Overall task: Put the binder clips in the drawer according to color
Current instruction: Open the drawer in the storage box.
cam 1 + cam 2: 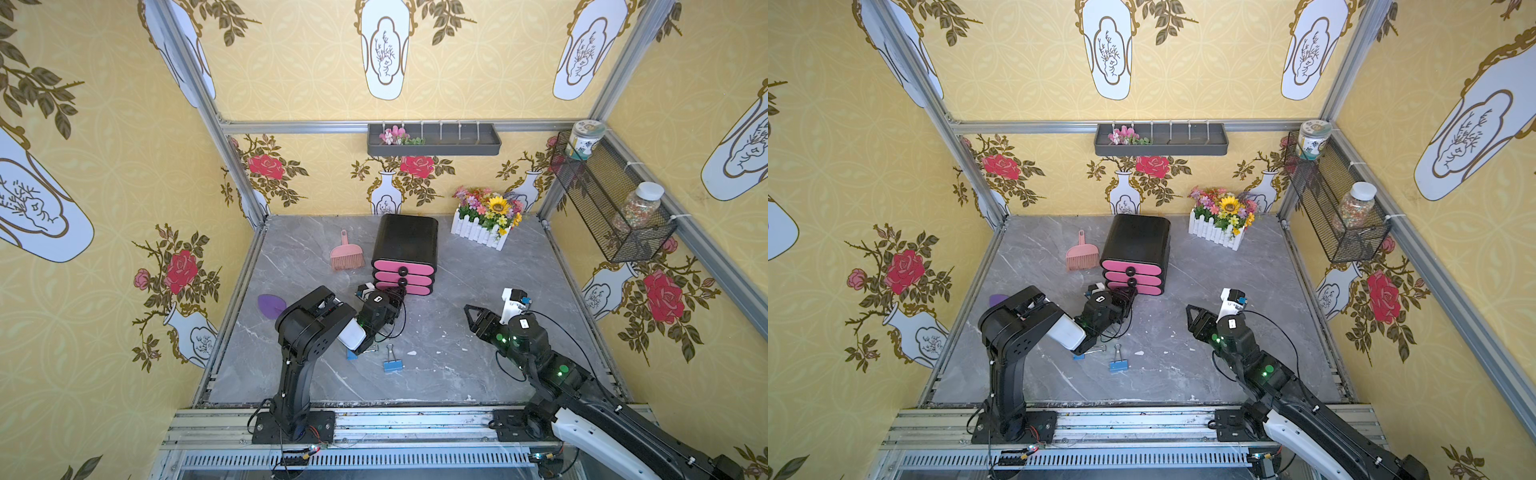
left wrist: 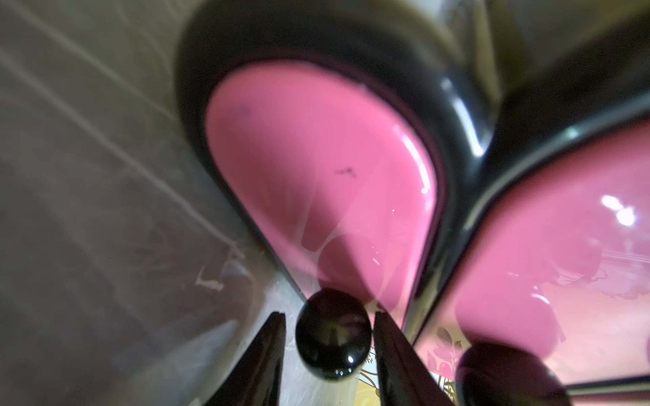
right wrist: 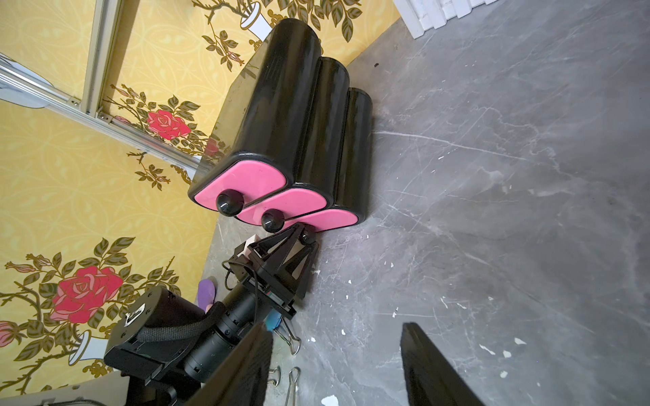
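The black drawer unit (image 1: 405, 243) stands at the back middle with three pink fronts, all pushed in. My left gripper (image 2: 329, 316) is at the bottom drawer (image 1: 417, 289). It is open, with one finger on each side of the black knob (image 2: 332, 334) and thin gaps showing. One blue binder clip (image 1: 390, 365) lies on the grey table in front. Another blue clip (image 1: 352, 355) lies half hidden under my left arm. My right gripper (image 3: 334, 327) hovers open over bare table to the right, with nothing in it.
A pink hand brush (image 1: 347, 253) lies left of the drawer unit. A white fence box of flowers (image 1: 484, 226) stands to the right at the back. A purple leaf-shaped piece (image 1: 270, 305) lies at the table's left edge. A wire basket (image 1: 611, 199) hangs on the right wall.
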